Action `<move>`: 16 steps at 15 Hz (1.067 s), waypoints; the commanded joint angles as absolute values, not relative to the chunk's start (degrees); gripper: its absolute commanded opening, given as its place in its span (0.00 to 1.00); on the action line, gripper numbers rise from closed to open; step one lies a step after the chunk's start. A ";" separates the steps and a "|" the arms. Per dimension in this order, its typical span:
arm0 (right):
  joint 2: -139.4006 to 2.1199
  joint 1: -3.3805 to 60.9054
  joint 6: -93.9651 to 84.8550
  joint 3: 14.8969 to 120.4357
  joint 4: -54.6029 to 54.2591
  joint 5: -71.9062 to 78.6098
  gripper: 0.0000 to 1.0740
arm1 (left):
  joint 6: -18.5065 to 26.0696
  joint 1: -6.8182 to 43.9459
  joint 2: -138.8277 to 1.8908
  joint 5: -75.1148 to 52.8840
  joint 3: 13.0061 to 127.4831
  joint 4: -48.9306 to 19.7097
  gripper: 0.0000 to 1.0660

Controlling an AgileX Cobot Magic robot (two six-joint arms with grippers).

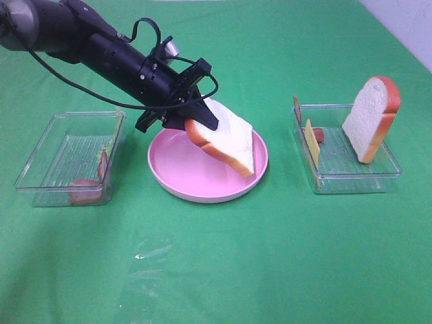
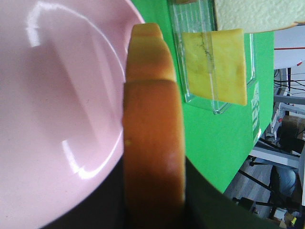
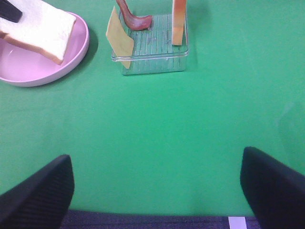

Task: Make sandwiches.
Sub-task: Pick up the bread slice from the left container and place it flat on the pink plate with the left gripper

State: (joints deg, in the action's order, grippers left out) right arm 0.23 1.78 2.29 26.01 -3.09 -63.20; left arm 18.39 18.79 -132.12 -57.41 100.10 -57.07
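Bread slice one is clamped in my left end effector, tilted over the pink plate, right end effector gaping wide, with cheese, bacon and second slice unstacked in the right tray.

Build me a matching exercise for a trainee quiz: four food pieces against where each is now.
1 tilted bread slice
2 upright bread slice
3 cheese slice
4 flat bacon piece

A left tray, near corner
B held over pink plate
C right tray, right side
D right tray, left edge

Pairs: 1-B, 2-C, 3-D, 4-A.
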 commanded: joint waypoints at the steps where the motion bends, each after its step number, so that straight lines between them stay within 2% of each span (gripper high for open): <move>1: 1.83 1.78 2.06 25.90 -2.86 -62.97 0.85 | 17.82 19.02 -132.87 -58.16 100.32 -57.98 0.00; 3: 1.83 1.78 2.06 25.90 -2.86 -62.97 0.85 | 17.07 19.02 -132.98 -57.81 100.32 -57.64 0.00; 4: 1.83 1.78 2.06 25.90 -2.86 -62.97 0.85 | 15.93 19.02 -132.98 -57.18 100.32 -56.55 0.03; 5: 1.83 1.78 2.06 25.90 -2.86 -62.97 0.85 | 15.24 19.02 -132.98 -56.89 100.32 -55.75 0.09; 6: 1.83 1.78 2.06 25.90 -2.86 -62.97 0.85 | 13.69 19.02 -132.98 -56.72 100.32 -54.32 0.20; 8: 1.83 1.78 2.06 25.90 -2.86 -62.97 0.85 | 13.35 19.02 -132.98 -56.72 100.32 -52.65 0.48; 10: 1.83 1.78 2.06 25.90 -2.86 -62.97 0.85 | 13.35 19.02 -132.98 -56.78 100.32 -52.65 0.70; 11: 1.83 1.78 2.06 25.90 -2.86 -62.97 0.85 | 13.35 19.02 -132.98 -56.95 100.32 -52.54 0.74; 13: 1.83 1.78 2.06 25.90 -2.86 -62.97 0.85 | 13.24 19.02 -132.98 -58.44 101.41 -50.65 0.74; 14: 1.83 1.78 2.06 25.90 -2.86 -62.97 0.85 | 8.19 19.42 -132.53 -61.88 105.25 -43.26 0.74; 16: 1.83 1.78 2.06 25.90 -2.86 -62.97 0.85 | 1.43 19.77 -131.78 -65.83 109.84 -31.68 0.74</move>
State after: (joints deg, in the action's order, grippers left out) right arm 0.23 1.78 2.29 26.01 -3.09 -63.20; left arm 3.15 19.54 -132.58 -64.69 109.55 -33.86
